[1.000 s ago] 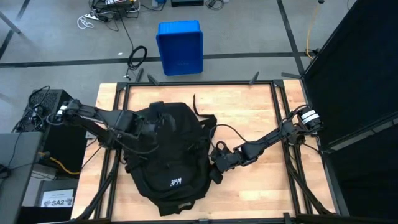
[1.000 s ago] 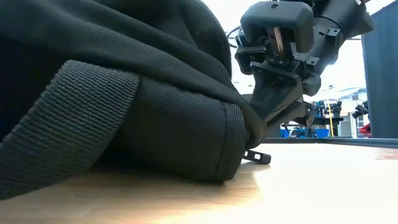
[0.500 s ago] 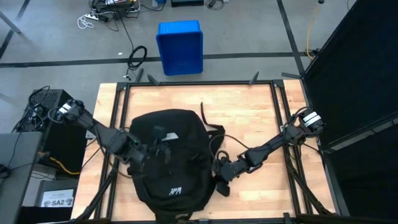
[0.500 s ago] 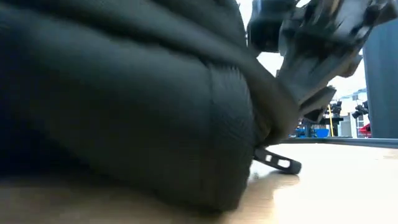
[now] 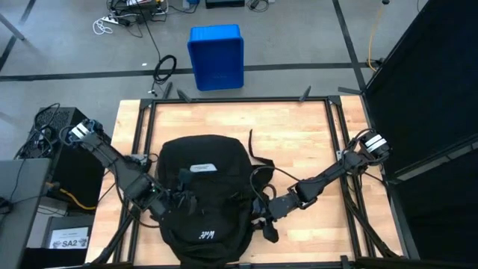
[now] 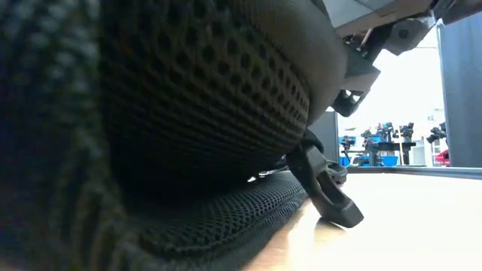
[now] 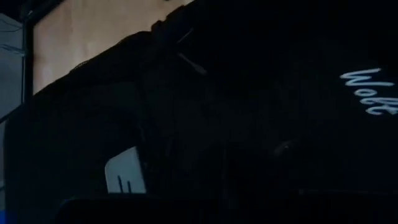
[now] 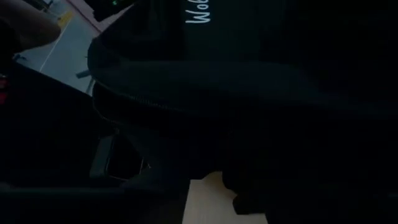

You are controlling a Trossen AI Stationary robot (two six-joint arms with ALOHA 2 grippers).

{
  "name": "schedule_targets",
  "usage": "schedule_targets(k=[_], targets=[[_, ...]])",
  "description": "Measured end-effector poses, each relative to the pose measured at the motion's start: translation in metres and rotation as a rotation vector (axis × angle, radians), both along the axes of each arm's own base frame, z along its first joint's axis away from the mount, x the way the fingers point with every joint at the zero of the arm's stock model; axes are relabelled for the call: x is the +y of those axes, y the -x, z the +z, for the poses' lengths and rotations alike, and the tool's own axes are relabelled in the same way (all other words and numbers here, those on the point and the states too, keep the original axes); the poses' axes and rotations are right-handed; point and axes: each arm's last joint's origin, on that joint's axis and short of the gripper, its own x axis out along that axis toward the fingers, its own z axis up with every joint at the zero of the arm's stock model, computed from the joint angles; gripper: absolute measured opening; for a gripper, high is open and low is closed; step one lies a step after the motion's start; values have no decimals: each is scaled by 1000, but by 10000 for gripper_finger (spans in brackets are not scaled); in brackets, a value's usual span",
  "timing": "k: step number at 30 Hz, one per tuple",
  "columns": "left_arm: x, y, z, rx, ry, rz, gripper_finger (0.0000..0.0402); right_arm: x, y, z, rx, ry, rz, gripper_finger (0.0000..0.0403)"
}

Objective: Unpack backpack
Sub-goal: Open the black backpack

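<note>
Two grippers flank the backpack (image 5: pixel 203 198) lying flat on the worktop (image 5: pixel 299 131): left gripper (image 5: pixel 160 203) clenched, apparently pinching fabric to steady it; right gripper (image 5: pixel 267 211) at its edge, grip indiscernible.

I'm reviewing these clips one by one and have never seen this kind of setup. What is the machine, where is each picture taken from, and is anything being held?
Two dark robot arms work at a wooden table. One picture looks straight down from overhead, one looks level across the tabletop, and two come from cameras on the arms' wrists. A large black backpack lies flat on the table, its white label facing up. The left gripper is shut at the bag's left side, apparently on its fabric. The right gripper sits against the bag's right edge; whether it grips anything cannot be seen. A blue bin stands on the floor beyond the table. The close-up views are mostly filled by dark fabric.
</note>
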Motion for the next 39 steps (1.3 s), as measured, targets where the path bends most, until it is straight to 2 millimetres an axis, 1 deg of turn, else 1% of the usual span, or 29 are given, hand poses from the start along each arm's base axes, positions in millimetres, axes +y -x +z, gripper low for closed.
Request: schedule_targets(k=[3,5,10,14,17,19,22,25,27,30,33,35,39], targets=[[-4,1,1,-11,13,-11,0,-4,0,1,25,4,19,164],[-5,3,1,-10,12,-20,0,-11,3,4,68,19,13,170],[-6,3,1,-15,15,-21,0,-40,10,12,193,91,-58,172],[-6,3,1,-17,12,-19,0,-58,11,31,147,99,-73,165],[-6,3,1,-16,11,-19,0,-62,11,49,47,97,-59,162],[-6,3,1,-13,10,-19,0,-57,7,61,-83,80,-32,161],[-6,3,1,-12,8,-19,0,-33,1,72,-336,101,63,166],[-6,4,1,-11,7,-20,0,-5,2,73,-553,199,152,172],[-6,4,1,-11,7,-20,0,9,4,66,-619,323,154,174],[-6,3,1,-14,10,-19,0,22,7,49,-588,533,99,168],[-6,3,1,-18,16,-17,0,28,11,39,-526,670,63,158],[-6,3,1,-19,25,-7,0,33,11,41,-471,738,59,152],[-6,3,1,-18,26,-5,0,47,11,54,-340,846,77,146]])
